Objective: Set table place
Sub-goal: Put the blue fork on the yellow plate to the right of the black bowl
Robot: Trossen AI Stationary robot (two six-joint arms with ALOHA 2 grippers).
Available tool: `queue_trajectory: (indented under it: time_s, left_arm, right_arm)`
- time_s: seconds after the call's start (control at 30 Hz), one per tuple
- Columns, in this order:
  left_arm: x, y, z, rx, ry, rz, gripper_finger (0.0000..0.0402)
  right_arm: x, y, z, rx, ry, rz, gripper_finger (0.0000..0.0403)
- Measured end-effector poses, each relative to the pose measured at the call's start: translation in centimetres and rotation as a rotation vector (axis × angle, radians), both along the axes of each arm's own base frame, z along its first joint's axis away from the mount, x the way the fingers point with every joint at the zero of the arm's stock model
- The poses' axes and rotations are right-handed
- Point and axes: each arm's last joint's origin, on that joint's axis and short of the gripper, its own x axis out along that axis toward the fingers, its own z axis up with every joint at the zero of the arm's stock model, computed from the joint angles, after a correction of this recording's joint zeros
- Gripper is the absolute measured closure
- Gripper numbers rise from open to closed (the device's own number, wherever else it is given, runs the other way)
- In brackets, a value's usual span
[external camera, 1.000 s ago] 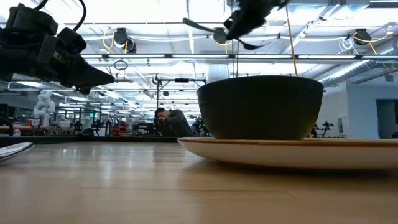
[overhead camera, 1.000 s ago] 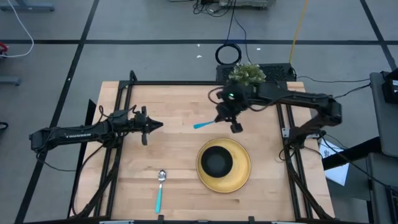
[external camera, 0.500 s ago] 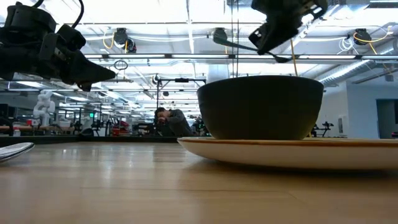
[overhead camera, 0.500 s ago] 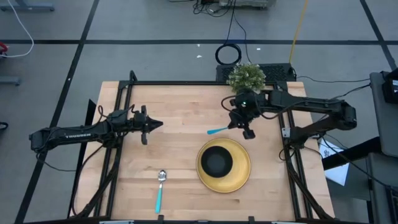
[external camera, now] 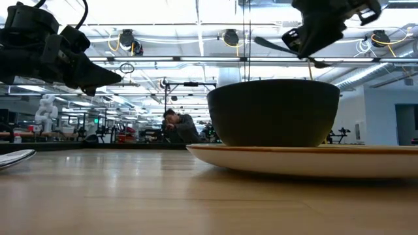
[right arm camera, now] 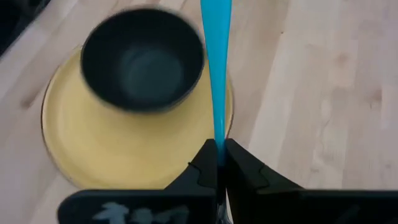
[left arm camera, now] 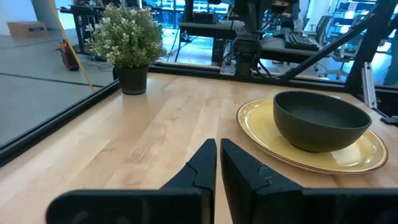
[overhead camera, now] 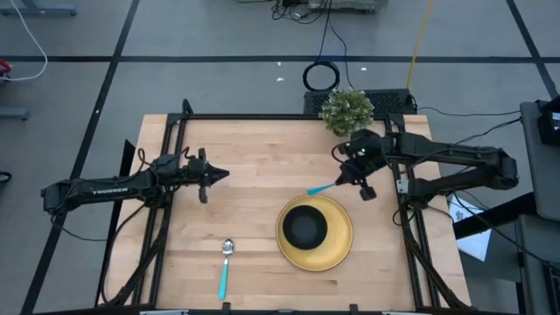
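On the table (overhead camera: 245,149) a yellow plate (overhead camera: 339,252) carries a black bowl (overhead camera: 305,227). The spoon (overhead camera: 226,265) lies left of the plate, bowl end toward the far edge. My right gripper (overhead camera: 344,180) hangs above the plate's far rim, shut on the fork. The fork's turquoise handle (overhead camera: 320,187) sticks out toward the left arm. My gripper hides the fork's head. My left gripper (overhead camera: 224,175) hovers shut over the table's left half, pointing level toward the right, holding nothing. My right gripper pinches the fork between its two fingers at the inner end of the turquoise handle (right arm camera: 219,138). The fingers slant down from the table's right far side. The handle runs on forward past the fingertips. The fork is lifted clear, above the plate and bowl.
A small green potted plant (overhead camera: 346,108) stands at the table's far edge, just behind my right arm. Black frame rails (overhead camera: 166,210) run along both sides of the table. Bare wood lies between the spoon, the plate and the left gripper.
My right gripper, still shut on the fork, has moved toward the table's right edge and a little toward the near edge, sinking somewhat. The fork has kept its tilt and stays clear of the table.
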Motion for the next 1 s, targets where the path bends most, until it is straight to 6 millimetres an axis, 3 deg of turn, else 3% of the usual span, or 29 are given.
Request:
queue_trajectory:
  time_s: [0.6, 1.0]
  left_arm:
    - [0.0, 0.2, 0.0, -0.037, -0.006, 0.058, 0.0373]
    - [0.0, 0.3, 0.0, -0.058, -0.01, 0.102, 0.0373]
  right_arm:
    - [-1.0, 3.9, -1.6, -0.118, 0.087, 0.414, 0.0403]
    - [0.5, 5.8, -4.6, -0.154, 0.252, 0.659, 0.0403]
